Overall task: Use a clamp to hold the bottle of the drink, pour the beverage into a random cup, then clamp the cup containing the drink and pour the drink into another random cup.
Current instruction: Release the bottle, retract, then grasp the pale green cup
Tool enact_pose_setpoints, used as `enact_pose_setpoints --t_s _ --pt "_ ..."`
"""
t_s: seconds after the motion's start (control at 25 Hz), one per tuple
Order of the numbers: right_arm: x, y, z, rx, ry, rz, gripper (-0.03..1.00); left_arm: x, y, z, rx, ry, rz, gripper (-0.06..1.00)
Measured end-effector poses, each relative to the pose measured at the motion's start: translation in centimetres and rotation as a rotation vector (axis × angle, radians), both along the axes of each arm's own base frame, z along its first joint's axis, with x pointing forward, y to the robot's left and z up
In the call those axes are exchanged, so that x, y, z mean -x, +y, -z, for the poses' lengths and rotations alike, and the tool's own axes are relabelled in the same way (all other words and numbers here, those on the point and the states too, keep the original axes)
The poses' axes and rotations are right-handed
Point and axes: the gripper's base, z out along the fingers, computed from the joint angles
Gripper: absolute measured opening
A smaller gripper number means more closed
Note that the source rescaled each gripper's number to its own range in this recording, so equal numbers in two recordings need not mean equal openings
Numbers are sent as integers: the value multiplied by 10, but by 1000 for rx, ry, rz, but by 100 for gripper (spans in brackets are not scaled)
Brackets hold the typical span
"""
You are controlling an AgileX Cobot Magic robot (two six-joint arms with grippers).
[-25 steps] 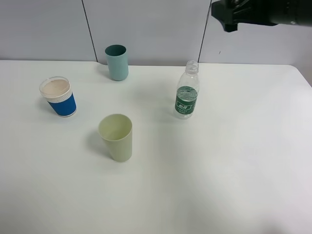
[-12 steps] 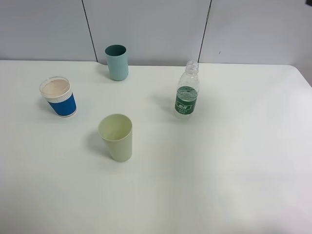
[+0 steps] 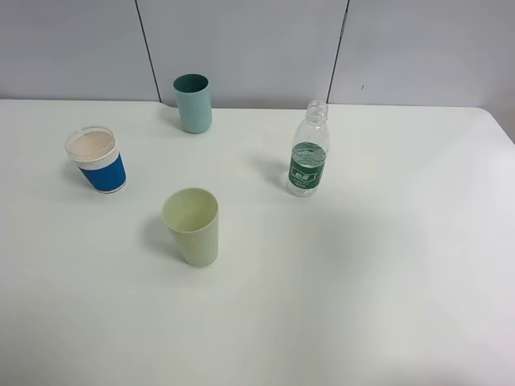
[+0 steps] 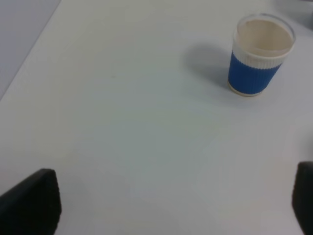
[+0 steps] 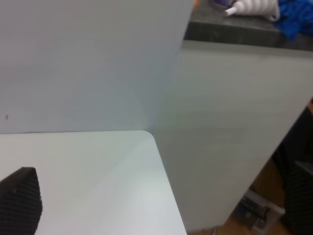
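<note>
The capless clear bottle [image 3: 308, 149] with a green label stands upright right of centre on the white table [image 3: 386, 265]. The pale yellow-green cup [image 3: 192, 225] stands in the middle front. The blue-sleeved paper cup [image 3: 96, 159] stands at the left and also shows in the left wrist view [image 4: 259, 55]. No arm shows in the high view. My left gripper [image 4: 168, 200] is open and empty, a good way short of the blue cup. My right gripper [image 5: 159, 198] is open and empty, facing the table's far right corner and the wall.
A darker teal cup [image 3: 193, 102] stands at the back, near the grey wall panels [image 3: 241, 48]. The table's right edge [image 3: 503, 129] and its corner [image 5: 146, 133] show, with a drop to the floor beyond.
The black right arm at the top right of the high view has withdrawn out of that view. Bottle and cups have not moved.
</note>
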Motion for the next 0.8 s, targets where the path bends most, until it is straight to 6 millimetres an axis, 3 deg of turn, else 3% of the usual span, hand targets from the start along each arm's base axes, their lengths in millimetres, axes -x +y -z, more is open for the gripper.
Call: enact_pose_setpoints --t_s 0.48,0.8 --pt "73 5 17 -161 -9 38 99 0 0 0 0 0 0 87" --pt "127 7 32 -98 -90 34 99 0 0 0 0 0 0 87"
